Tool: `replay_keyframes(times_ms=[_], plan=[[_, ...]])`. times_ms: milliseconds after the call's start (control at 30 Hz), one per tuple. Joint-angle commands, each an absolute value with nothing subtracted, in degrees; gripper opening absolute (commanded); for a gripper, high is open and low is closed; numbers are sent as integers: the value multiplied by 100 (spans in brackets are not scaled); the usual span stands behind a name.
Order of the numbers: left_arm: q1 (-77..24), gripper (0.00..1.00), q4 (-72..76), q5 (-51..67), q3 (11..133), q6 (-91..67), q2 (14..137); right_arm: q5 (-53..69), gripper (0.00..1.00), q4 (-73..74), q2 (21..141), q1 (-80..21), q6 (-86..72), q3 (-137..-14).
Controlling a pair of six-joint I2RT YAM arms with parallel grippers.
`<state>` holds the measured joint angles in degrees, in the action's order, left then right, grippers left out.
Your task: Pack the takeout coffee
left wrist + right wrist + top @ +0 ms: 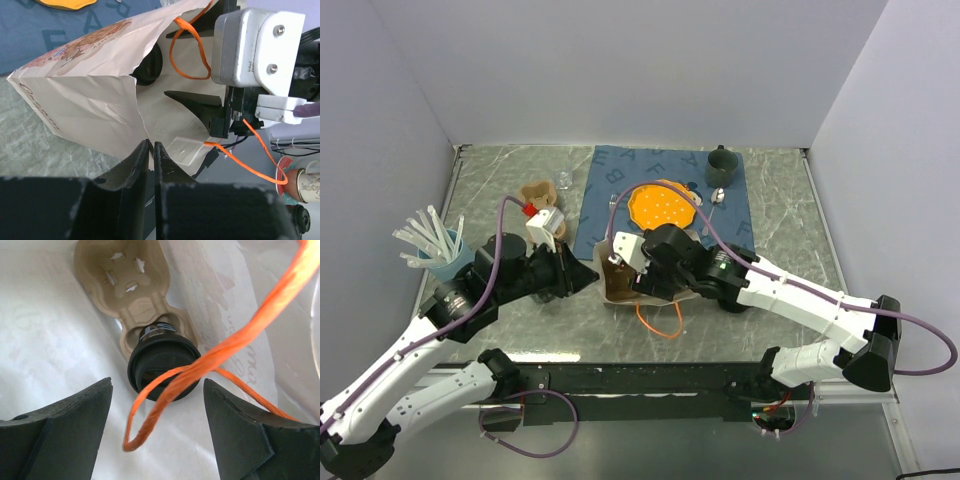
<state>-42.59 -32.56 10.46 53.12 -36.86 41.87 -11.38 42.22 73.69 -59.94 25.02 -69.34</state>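
Note:
The takeout coffee, a black cup with a ribbed lid (162, 362), lies in a tan pulp carrier (127, 285) inside the white paper bag (85, 100). Its dark lid also shows through the bag's mouth in the left wrist view (148, 65). My right gripper (157, 390) is open and empty in the bag's mouth, a short way back from the lid. An orange handle loop (210, 360) hangs across between its fingers. My left gripper (151, 150) is shut on the bag's torn lower edge. In the top view the bag (616, 287) lies between the left gripper (588, 275) and the right gripper (627, 268).
An orange plate (663, 205), a spoon (717, 197) and a dark green mug (721, 163) sit on the blue mat (610, 180). A light blue cup of clear straws (442, 252) stands at the left. A tan pulp piece lies behind the left arm.

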Motion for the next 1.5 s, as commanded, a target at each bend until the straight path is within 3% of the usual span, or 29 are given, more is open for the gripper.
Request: replay_keyframes(times_ms=[0,367,767,1333,1467], plan=[[-4280,15,-3313,862,5677,-3850,4201,-932,78,4368,7163,-5959,2347,-7347],[-4280,20,-3349,738,5950,-3832,4394,-756,74,4605,7303,-5959,2294,-7874],[-4280,34,-3489,343,6336,-3490,4605,-1203,73,4465,7620,-5933,2215,-8560],[-4280,51,-3612,-237,6881,-2998,4614,-1705,94,4140,7409,-5880,1995,-9123],[-4272,61,-3656,-597,7136,-2769,4684,-1775,100,4157,7418,-5862,1794,-9403]])
